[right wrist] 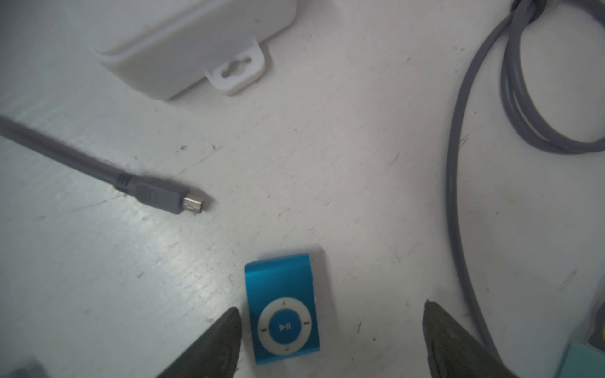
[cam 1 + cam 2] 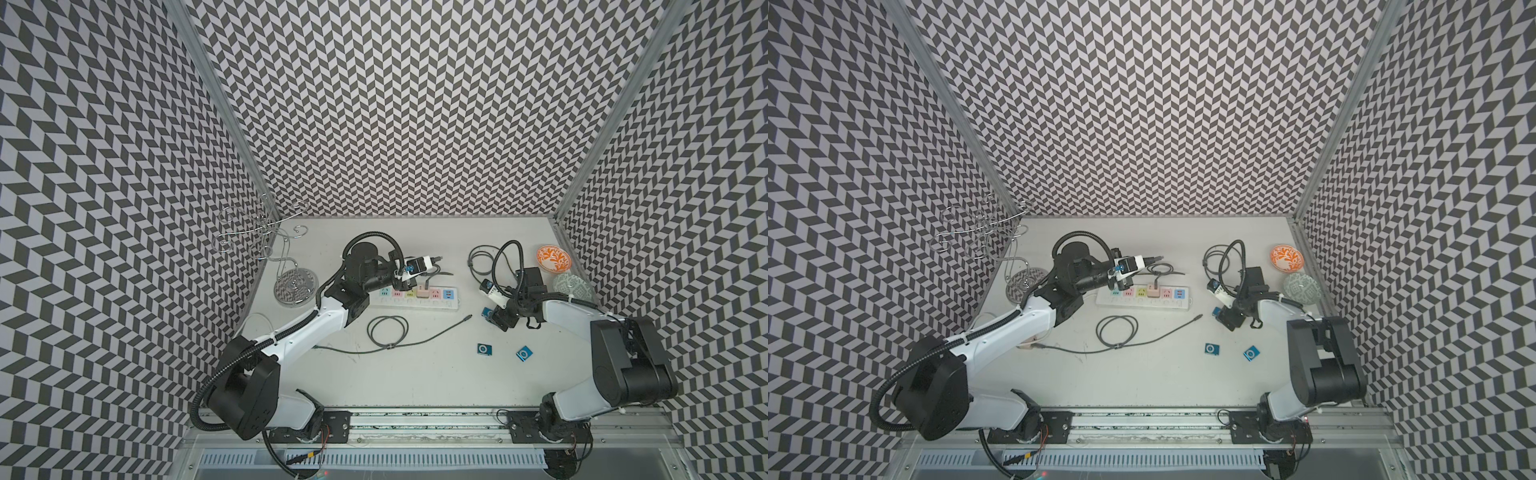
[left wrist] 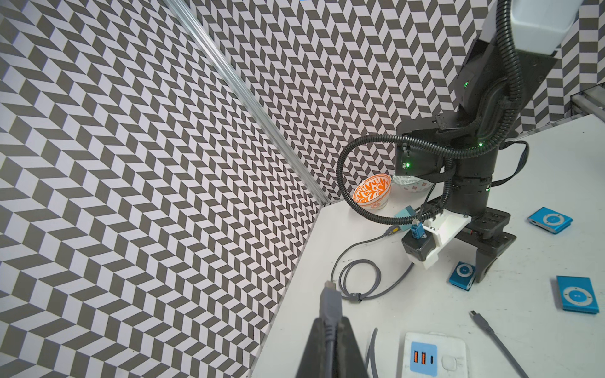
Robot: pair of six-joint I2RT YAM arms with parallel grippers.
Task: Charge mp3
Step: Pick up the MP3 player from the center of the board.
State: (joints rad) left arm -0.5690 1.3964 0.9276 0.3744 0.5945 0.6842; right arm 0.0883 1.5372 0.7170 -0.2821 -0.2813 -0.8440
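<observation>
Right gripper (image 1: 330, 309) spread, finger (image 1: 222, 333) beside mp3 player (image 1: 281, 307) edge; left gripper (image 3: 330, 327) pinching cable plug (image 3: 330, 294).

The left arm (image 2: 307, 328) reaches far forward, wrist rolled sideways. The left gripper (image 3: 331, 322) is held level and pinched tight on a cable plug (image 3: 330, 299). The right arm (image 2: 569, 311) is bent sharply at the elbow. The right gripper (image 1: 330, 311) points down at a slant, hanging low, jaws spread wide and holding nothing.

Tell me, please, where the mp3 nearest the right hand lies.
The mp3 lies on the table's right half, between the open right hand's fingers in the right wrist view, near a plug.
</observation>
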